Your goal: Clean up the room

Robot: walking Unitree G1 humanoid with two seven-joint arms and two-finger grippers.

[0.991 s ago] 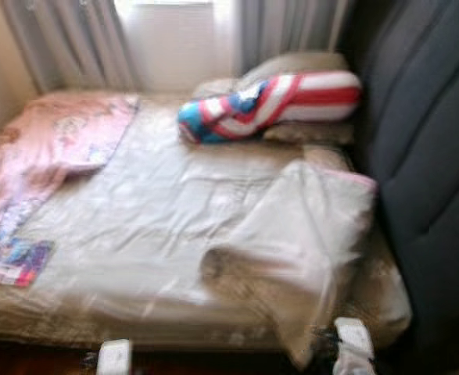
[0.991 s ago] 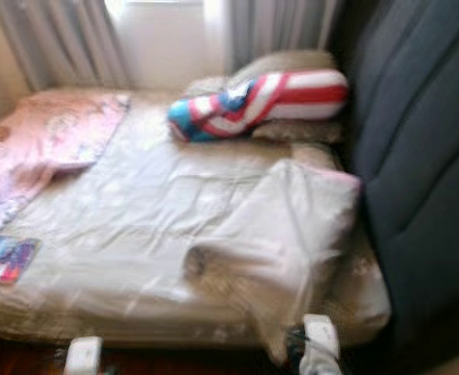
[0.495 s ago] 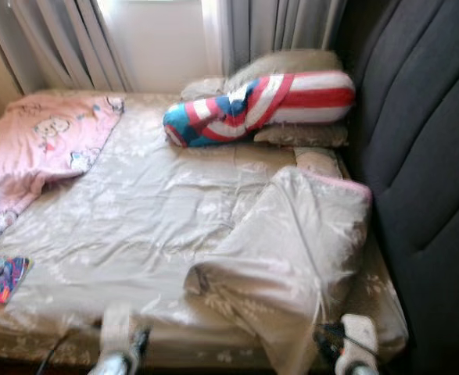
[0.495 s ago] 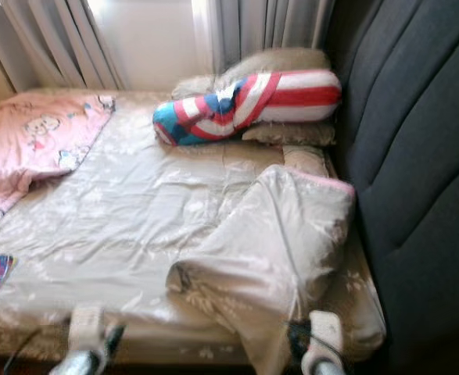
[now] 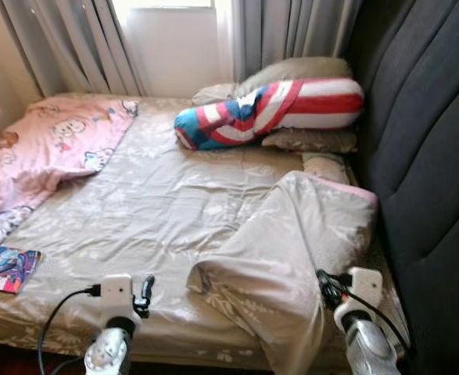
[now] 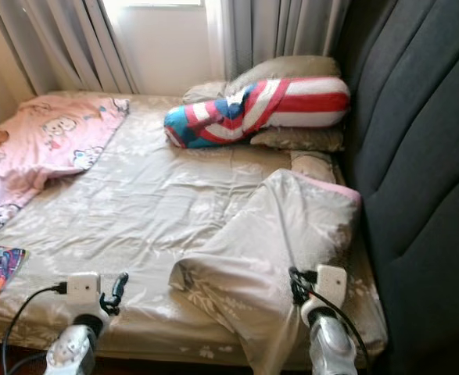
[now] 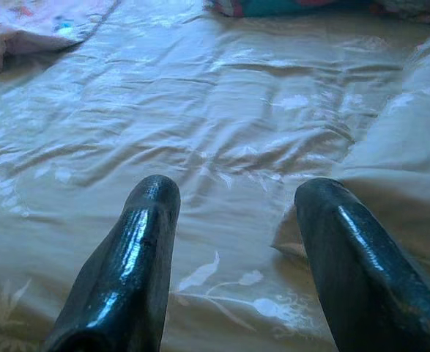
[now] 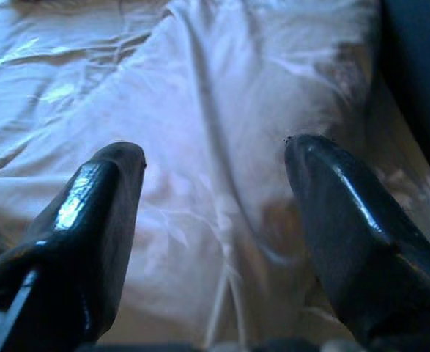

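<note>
While I stand at the bed (image 5: 159, 211), my left end effector (image 7: 233, 220) hovers wide open, empty, above the sheet; my right end effector (image 8: 215, 205) gapes empty over the folded-back beige blanket (image 5: 292, 242).

The left gripper (image 7: 233, 220) was positioned above the beige bedsheet (image 7: 200, 110), its two black fingers (image 7: 138, 257) spread apart with nothing between them. A folded beige blanket (image 7: 412, 169) lay beside one finger. A pink blanket (image 7: 31, 22) occupied the far corner.
</note>
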